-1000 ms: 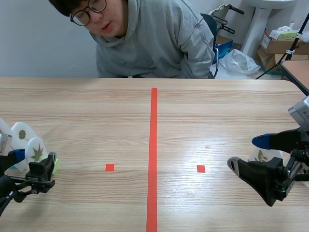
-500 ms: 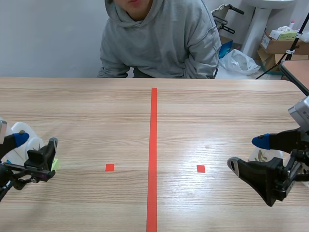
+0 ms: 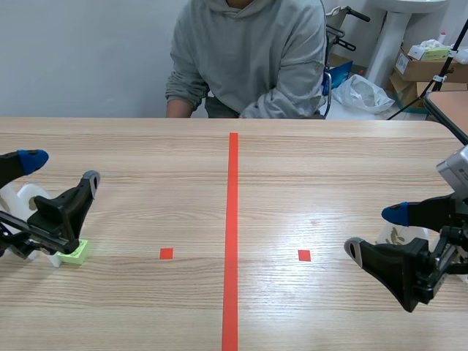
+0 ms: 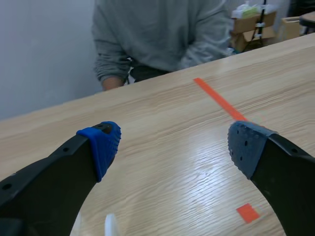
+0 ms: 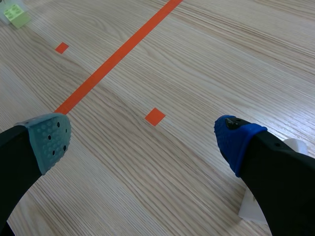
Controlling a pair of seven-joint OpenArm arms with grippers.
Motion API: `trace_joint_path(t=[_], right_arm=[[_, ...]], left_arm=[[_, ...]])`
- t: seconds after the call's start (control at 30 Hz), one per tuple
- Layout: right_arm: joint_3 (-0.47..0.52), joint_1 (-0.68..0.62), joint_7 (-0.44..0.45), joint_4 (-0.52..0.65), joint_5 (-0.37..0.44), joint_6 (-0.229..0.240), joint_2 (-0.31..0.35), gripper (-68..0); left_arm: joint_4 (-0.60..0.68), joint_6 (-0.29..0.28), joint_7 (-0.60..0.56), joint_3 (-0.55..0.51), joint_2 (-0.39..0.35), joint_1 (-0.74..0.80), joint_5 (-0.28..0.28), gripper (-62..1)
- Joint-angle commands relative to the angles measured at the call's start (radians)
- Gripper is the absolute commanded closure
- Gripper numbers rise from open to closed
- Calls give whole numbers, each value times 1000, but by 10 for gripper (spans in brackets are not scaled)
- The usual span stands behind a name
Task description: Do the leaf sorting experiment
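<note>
White round leaf cards (image 3: 20, 199) stand at the table's far left, next to a light green block (image 3: 75, 252). My left gripper (image 3: 60, 170) hangs open above them, holding nothing; in the left wrist view it (image 4: 174, 147) faces bare table, and a white card edge (image 4: 110, 226) shows below it. Another white card with a leaf print (image 3: 398, 235) stands at the right, behind my right gripper (image 3: 374, 231). That gripper (image 5: 142, 140) is open and holds nothing. The white card (image 5: 253, 209) sits under its blue finger (image 5: 234, 137). The green block (image 5: 15, 14) shows far ahead of it.
A person in a grey hoodie (image 3: 252, 58) sits across the table, one hand (image 3: 175, 108) at the far edge. An orange-red tape line (image 3: 232, 234) runs down the table's middle, with a small tape square (image 3: 167, 254) on its left and another (image 3: 304, 255) on its right.
My left gripper has risen from the leaf cards and green block and opened wider. The person has sat up and back. The right arm has not moved.
</note>
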Motion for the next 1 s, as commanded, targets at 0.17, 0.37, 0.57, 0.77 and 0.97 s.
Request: trace_joint_path(t=[0.17, 0.37, 0.57, 0.77, 0.97], right_arm=[[12, 14, 12, 18, 10, 12, 0, -600], [22, 14, 12, 18, 10, 12, 0, -611], [66, 14, 7, 31, 10, 12, 8, -611], [72, 14, -15, 60, -51, 12, 61, -679], [85, 14, -13, 61, -67, 8, 95, -679]], left_arm=[[46, -100, 16, 50, -102, 18, -103, -483], [47, -115, 66, 111, -154, 18, -158, -609], [71, -130, 108, 138, -179, 32, -179, -623], [126, -130, 145, 140, -204, 67, -179, -623], [126, -125, 176, 145, -249, 79, -218, -623]])
